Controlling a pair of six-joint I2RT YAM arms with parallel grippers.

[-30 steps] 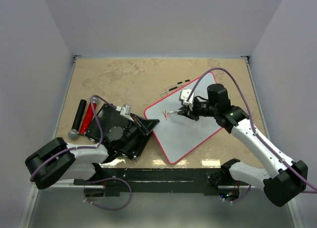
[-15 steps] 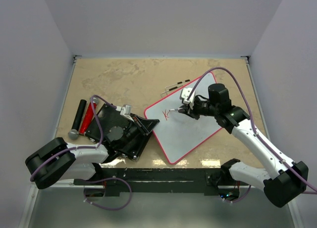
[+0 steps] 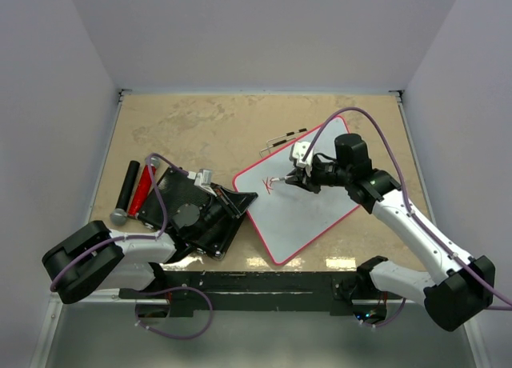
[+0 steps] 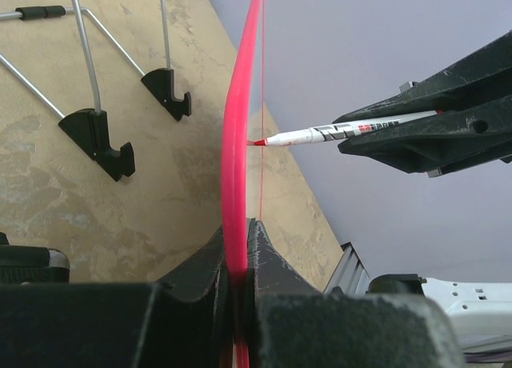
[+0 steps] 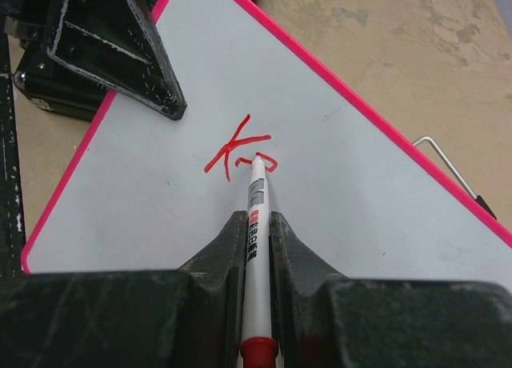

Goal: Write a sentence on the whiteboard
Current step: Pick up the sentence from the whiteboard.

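– While the right arm writes, what is the left pincer point(image 4: 240, 252) doing over the middle of the table?
– It is squeezed tight on the red rim of the whiteboard point(image 3: 308, 216), at the board's left side. The board is held up above the table, right of the middle, with one corner pointing at the near edge.
– Why hold it there?
– The board looks thin, stiff and light, and its face is smooth. It would likely slide when the pen pushes. The rim is a good spot to pinch, away from the writing.
– And farther back?
– The right pincer point(image 5: 256, 224) is closed on a white marker point(image 5: 255, 194), with the tip touching the board. The sentence point(image 5: 238, 148) is only a red "K" and part of the next letter, near the board's left corner. Behind the board, thin wire stands point(image 3: 284, 138) lie toward the far edge.
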